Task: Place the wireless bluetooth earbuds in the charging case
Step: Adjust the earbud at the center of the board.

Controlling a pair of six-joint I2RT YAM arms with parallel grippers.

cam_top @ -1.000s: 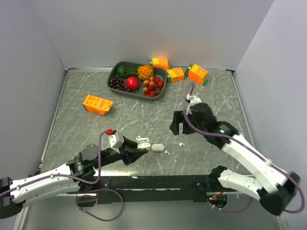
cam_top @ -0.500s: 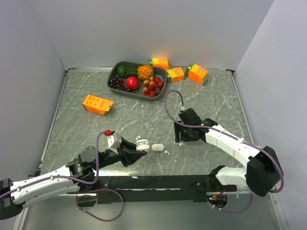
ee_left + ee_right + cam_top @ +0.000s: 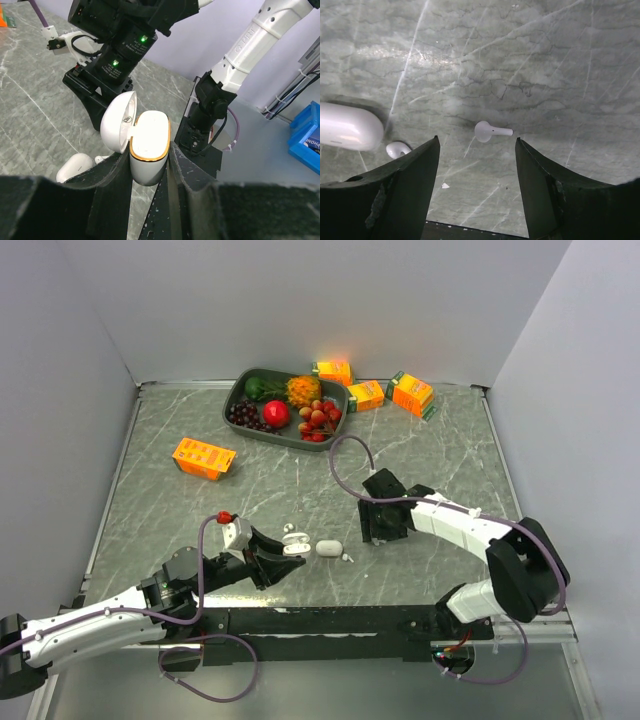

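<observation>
Earbud [image 3: 492,131], white, glossy, short-stemmed: lies flat on the table [image 3: 545,60], directly between the fingers of my right gripper [image 3: 476,142], which stands wide and touches nothing. I judge it very light, hard and slippery, apt to skid or flip, so I would pinch across the rounded head. Second earbud [image 3: 397,149] sits just outside one finger, beside a closed case [image 3: 347,126]. Charging case [image 3: 150,145], lid open, is clamped in my left gripper [image 3: 149,156].
</observation>
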